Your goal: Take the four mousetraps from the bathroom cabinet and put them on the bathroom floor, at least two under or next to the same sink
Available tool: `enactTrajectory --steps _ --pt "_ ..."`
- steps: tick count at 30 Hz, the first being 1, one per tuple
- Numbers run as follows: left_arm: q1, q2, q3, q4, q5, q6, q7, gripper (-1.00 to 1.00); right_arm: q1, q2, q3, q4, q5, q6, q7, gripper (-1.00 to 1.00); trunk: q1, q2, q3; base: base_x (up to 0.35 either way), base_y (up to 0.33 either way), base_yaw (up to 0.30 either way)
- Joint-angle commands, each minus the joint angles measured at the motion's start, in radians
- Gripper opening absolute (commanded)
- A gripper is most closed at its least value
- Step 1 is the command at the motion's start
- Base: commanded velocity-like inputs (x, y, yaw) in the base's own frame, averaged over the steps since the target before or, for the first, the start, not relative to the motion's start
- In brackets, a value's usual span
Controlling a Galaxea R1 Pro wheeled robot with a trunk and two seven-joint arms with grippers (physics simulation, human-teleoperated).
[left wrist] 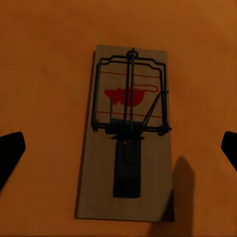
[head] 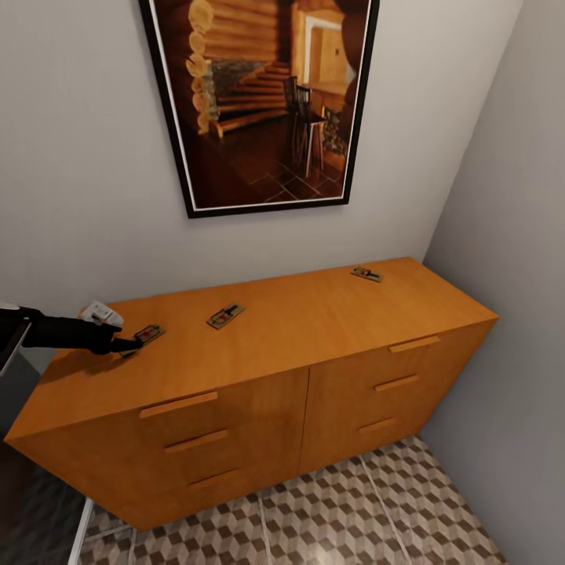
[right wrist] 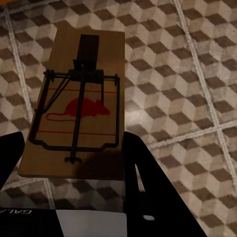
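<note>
Right now I have the head camera looking down on the cabinet [head: 259,345], its orange-brown top running from near left to far right against the pale wall, under a framed picture [head: 263,102] of a log interior. Three mousetraps lie flat on that top, well apart from one another: one near the left end [head: 149,334], one a little further right toward the wall [head: 225,315], and one far off toward the right end [head: 366,274]. My left arm reaches in from the left edge, and the left gripper [head: 125,344] sits low over the cabinet top at the leftmost trap. In the left wrist view that trap [left wrist: 129,131] lies between the two dark fingertips [left wrist: 10,153], which stand wide apart at the frame edges and touch nothing; the board shows its red mouse mark, wire bar and dark bait plate. A small white piece shows in the head view just behind the left arm; I cannot tell what it is. In the right wrist view, the right gripper [right wrist: 74,173] holds a fourth mousetrap [right wrist: 76,106], the fingers closed on the board's near end, with the bathroom floor [right wrist: 197,74] and its cube-pattern tiles beneath it. Below the cabinet's drawer fronts, the same tiles [head: 353,510] show in the head view.
</note>
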Motion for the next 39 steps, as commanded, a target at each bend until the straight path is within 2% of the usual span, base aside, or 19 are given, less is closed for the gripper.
enactTrajectory --steps 1,18,29,39 --pt "-0.001 0.0 -0.001 -0.001 -0.009 0.007 -0.007 1.0 -0.001 0.0 0.007 0.001 -0.009 -0.004 0.003 -1.0 0.0 0.0 -0.002 0.0 0.0 0.0" --pt "0.001 -0.002 -0.003 0.0 -0.023 0.008 -0.007 1.0 -0.001 0.0 0.007 0.001 -0.009 -0.004 0.003 -1.0 0.0 0.0 -0.017 0.0 0.0 0.0" --pt "0.001 -0.012 -0.021 0.012 -0.026 0.007 -0.005 1.0 -0.001 0.0 0.007 0.001 -0.009 -0.004 0.003 -1.0 0.0 0.0 -0.022 0.0 0.0 0.0" --pt "0.001 -0.023 -0.031 0.017 -0.067 0.008 -0.005 1.0 -0.001 0.0 0.007 0.001 -0.009 -0.004 0.003 -1.0 0.0 0.0 -0.022 0.0 0.0 0.0"
